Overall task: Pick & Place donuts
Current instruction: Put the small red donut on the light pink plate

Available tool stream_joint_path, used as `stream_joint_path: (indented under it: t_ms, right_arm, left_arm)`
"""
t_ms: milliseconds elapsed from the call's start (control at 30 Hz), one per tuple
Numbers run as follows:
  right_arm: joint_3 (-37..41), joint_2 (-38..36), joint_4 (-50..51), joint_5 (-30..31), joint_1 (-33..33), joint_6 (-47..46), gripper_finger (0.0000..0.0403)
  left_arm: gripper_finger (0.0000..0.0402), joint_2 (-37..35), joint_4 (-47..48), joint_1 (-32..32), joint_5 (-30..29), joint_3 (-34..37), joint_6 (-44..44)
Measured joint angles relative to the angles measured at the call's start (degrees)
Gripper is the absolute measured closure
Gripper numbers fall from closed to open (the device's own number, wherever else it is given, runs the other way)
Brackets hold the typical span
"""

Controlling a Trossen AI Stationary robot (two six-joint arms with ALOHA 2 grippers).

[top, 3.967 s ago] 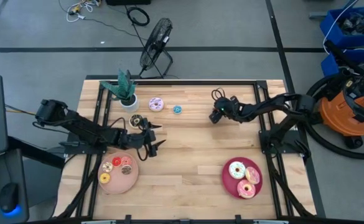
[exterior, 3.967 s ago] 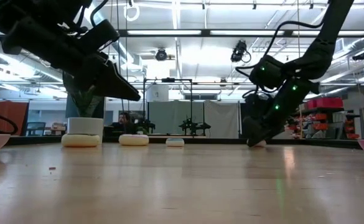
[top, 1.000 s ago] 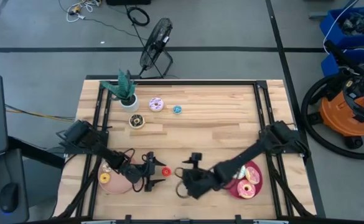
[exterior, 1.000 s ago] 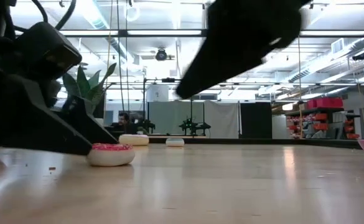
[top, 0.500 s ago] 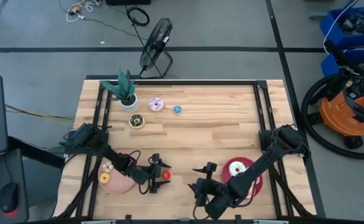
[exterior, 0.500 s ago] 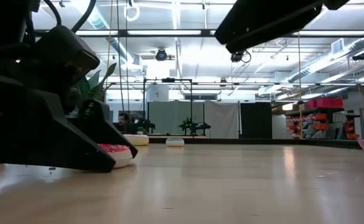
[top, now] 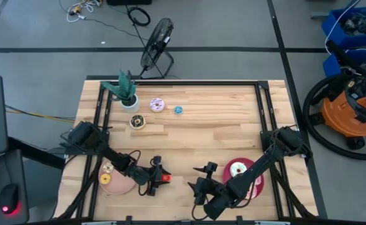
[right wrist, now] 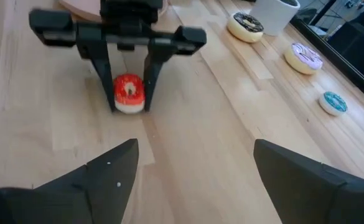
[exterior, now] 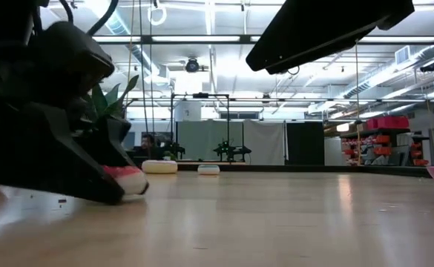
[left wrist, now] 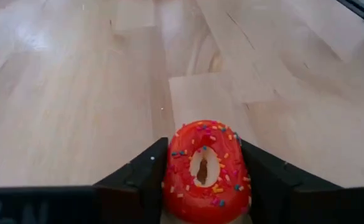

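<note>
A small red sprinkled donut point(left wrist: 203, 168) lies flat on the table near the near edge and also shows in the high view point(top: 166, 177). My left gripper point(top: 162, 177) reaches low from the table's left and is shut on it. My right gripper point(right wrist: 194, 180) hovers open above the wood to the right point(top: 201, 187), fingers apart and pointing at the red donut point(right wrist: 129, 93). A chocolate donut point(top: 136, 122), a purple-iced donut point(top: 157, 104) and a tiny blue donut point(top: 178, 110) lie flat at the far side. My left gripper pinches the red donut by its outer rim point(left wrist: 169, 171), one finger point(left wrist: 141, 177) on each side. The fingers come nearly level from the table's left. The donut's white underside point(exterior: 131, 182) rests on the table.
A pink plate point(top: 121, 185) with a yellow donut point(top: 105, 179) and others sits under my left arm. A crimson plate point(top: 258, 170) with a white-iced donut point(top: 238, 169) lies under my right arm. A potted plant point(top: 126, 92) stands far left. Bare wood fills the table's middle.
My left gripper has slid along the table toward the right until its fingers flank the red donut, and the donut has shifted slightly toward the near edge. My right gripper has drawn back from beside the donut toward the right and the near edge and has risen.
</note>
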State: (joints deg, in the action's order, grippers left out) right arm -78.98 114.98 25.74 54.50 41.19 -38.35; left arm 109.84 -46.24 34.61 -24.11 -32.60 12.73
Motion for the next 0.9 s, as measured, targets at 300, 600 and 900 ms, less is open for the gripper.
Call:
stream_joint_path:
  t_ms: [300, 600, 900]
  right_arm:
    - [0.01, 0.00, -0.55, 0.11, -1.53, 2.22, 0.0074]
    - [0.02, 0.00, -8.11, 0.04, -5.21, 11.73, 0.0074]
    - [0.02, 0.02, -15.88, -2.68, -6.78, 21.85, 0.0074]
  left_arm:
    - [0.0255, -18.70, 43.00, 4.40, 0.56, -6.77, 8.72]
    - [0.0295, -21.84, 91.08, 22.28, 0.61, -23.14, 42.96]
    - [0.0314, -21.75, 98.04, 40.12, -5.12, -17.91, 79.56]
